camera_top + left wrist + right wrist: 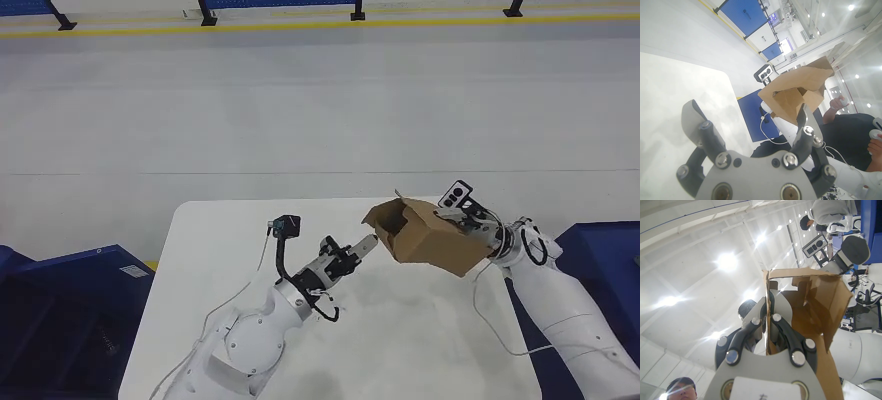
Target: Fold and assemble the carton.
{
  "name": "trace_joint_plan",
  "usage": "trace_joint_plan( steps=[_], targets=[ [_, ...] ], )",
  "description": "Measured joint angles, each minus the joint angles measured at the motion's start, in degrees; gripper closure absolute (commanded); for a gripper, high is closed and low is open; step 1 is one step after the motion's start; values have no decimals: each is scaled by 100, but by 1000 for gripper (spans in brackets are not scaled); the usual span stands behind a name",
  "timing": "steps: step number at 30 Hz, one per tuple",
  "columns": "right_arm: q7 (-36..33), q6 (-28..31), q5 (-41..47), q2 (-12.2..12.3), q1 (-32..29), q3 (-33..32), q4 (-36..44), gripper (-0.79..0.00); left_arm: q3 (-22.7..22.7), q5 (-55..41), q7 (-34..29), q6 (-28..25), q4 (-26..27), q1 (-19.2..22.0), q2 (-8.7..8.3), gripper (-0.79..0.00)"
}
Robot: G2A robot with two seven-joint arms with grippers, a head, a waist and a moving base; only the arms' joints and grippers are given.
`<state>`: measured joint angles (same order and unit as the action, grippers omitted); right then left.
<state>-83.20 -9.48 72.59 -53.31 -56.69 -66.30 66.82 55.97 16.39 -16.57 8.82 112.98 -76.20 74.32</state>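
Brown corrugated carton (430,235), top view: it is held off the table (400,340), above the far right corner, lying tilted with its open mouth turned toward the middle of the table. The right gripper (480,235) has it by the end nearest the right edge. The left gripper (362,245) sits over the middle of the far half of the table, fingertips just beside the carton's mouth; whether they touch the cardboard cannot be told from here.

Left wrist view: the left gripper (746,105) stands wide open and holds nothing. One fingertip overlaps the lower lip of the carton (791,85); contact cannot be confirmed. The mouth is open, and an inner flap (789,98) is turned partly inward but not seated.

Right wrist view: the right gripper (768,306) is clamped narrow on one side wall of the carton (817,298), one finger outside the wall and one inside. The body is opened into a rough box, its walls not square.

Assessment: the body is erected and the end flaps are the step in hand; the end is not closed. The next move appears to fall to the left gripper: meet a flap at the mouth and press it inward, while the right grip holds firm. The thin cardboard may buckle if it is pushed off the crease.
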Motion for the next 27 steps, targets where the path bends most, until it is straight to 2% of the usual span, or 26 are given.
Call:
trace_joint_plan(
  steps=[3, 5, 8, 10, 13, 17, 23, 27],
  targets=[
    [232, 484, -512, 38, -69, -149, 131, 0, 140, -183, 205, -123, 274, -138, -1, -785],
    [353, 801, -872, 59, -129, -229, 209, 0, 237, -199, 369, -279, 631, -303, -14, -785],
    [360, 1046, -1146, 72, -225, -300, 360, 0, 187, 88, 545, -395, 1131, -543, -30, -785],
    [353, 1194, -1277, 78, -290, -338, 461, 0, 73, 358, 597, -283, 1315, -624, -30, -785],
    [349, 1430, -1511, 86, -404, -393, 630, 0, -226, 1179, 593, 216, 1397, -581, -16, -785],
    [383, 1592, -1688, 96, -548, -490, 784, 0, -661, 2120, 622, 1218, 1302, -406, 60, -785],
    [403, 1713, -1861, 113, -709, -644, 940, 0, -886, 2529, 647, 2228, 1052, -177, 180, -785],
    [270, 1745, -1953, 115, -789, -677, 1042, 0, -922, 2689, 591, 2693, 856, -38, 244, -785]
  ],
)
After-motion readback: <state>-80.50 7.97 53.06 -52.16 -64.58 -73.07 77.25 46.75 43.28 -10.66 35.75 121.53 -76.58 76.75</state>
